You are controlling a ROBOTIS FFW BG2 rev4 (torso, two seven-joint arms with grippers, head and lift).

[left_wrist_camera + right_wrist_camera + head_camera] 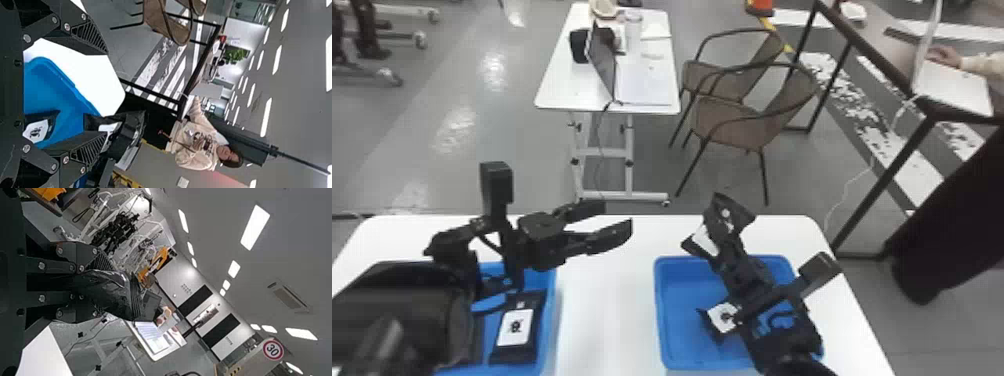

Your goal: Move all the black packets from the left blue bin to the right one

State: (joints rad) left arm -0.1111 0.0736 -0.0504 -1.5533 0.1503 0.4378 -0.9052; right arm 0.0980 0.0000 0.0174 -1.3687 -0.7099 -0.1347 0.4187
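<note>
In the head view, my left gripper (617, 217) stands open and empty above the table beyond the left blue bin (550, 320); in the left wrist view the left gripper (105, 93) has its fingers apart. A black packet with a white label (514, 327) lies in that bin, beside a dark shape partly covered by the arm. Over the far edge of the right blue bin (682, 310), my right gripper (723, 230) is shut on a black packet (706, 242). The right wrist view shows the right gripper (131, 293) clamping the packet (107, 291). Another packet (722, 318) lies inside the right bin, partly behind the arm.
Both bins stand on a white table (607, 300), with a strip of tabletop between them. Beyond its far edge are a small white desk (644, 92) with a laptop and brown chairs (732, 120). A dark-framed table (882, 55) stands at the right.
</note>
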